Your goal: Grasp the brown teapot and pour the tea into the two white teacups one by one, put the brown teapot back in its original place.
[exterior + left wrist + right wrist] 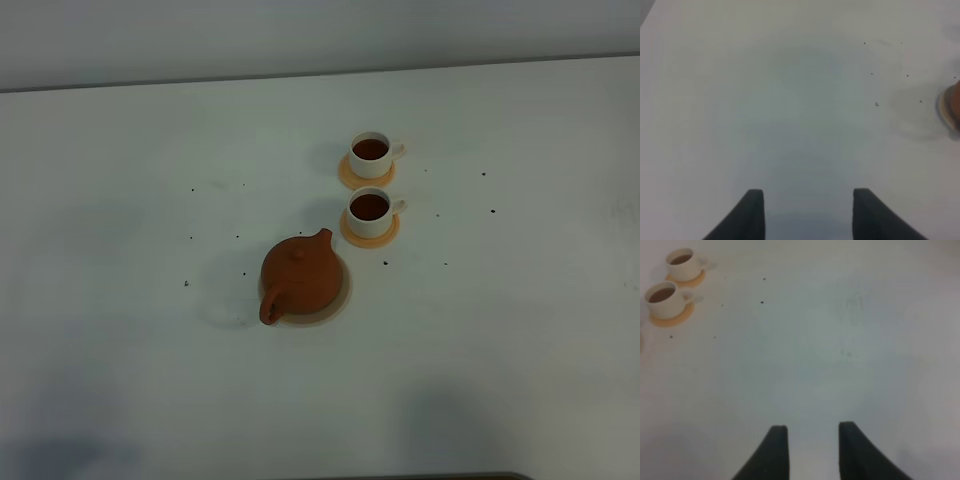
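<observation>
The brown teapot (300, 272) stands upright on its pale tan saucer (341, 298) in the middle of the table, spout toward the cups and handle toward the front. Both white teacups (371, 155) (370, 213) hold dark tea. No arm shows in the high view. In the left wrist view my left gripper (808, 200) is open over bare table, with only a sliver of the teapot (955, 102) at the frame's edge. My right gripper (812, 435) is also open with nothing between its fingers, and the teacups (682, 262) (662, 297) lie far off from it.
Each cup rests on a small orange coaster (366, 182) (372, 240). Small dark specks (385, 262) are scattered over the white table (520, 330). The table's far edge meets a grey wall (300, 40).
</observation>
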You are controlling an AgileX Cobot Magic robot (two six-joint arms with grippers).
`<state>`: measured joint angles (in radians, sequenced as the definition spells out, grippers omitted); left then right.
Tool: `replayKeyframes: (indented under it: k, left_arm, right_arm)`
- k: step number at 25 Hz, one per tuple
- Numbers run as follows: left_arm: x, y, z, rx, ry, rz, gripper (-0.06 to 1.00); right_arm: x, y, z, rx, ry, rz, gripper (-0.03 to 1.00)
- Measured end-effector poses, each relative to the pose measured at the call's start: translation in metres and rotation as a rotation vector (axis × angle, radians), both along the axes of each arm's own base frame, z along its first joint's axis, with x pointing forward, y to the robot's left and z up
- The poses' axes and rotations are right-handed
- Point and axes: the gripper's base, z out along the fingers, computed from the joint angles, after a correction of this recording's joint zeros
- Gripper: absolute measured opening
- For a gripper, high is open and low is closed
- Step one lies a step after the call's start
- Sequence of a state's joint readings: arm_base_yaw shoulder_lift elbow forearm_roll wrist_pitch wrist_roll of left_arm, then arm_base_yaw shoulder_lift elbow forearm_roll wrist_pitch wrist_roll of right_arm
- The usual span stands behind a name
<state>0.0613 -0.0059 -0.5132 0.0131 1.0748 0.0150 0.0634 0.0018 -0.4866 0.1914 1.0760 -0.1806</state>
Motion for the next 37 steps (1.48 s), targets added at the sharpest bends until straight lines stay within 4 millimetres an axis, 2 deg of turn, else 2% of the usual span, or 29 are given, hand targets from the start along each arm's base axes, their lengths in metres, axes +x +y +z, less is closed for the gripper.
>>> replayKeyframes:
  k: [17, 23, 37]
  left_arm:
    - [0.0000, 0.0001, 0.0000, 0.000, 0.000, -0.006, 0.40]
    - [0.0000, 0.0008, 0.0000, 0.000, 0.000, -0.060, 0.40]
    - [0.0000, 0.0004, 0.0000, 0.003, 0.000, -0.029, 0.40]
  right_arm:
    - [0.0000, 0.0000, 0.0000, 0.000, 0.000, 0.000, 0.24]
    - [0.0000, 0.0000, 0.0000, 0.000, 0.000, 0.000, 0.24]
    - [0.0000, 0.0000, 0.0000, 0.000, 0.000, 0.000, 0.24]
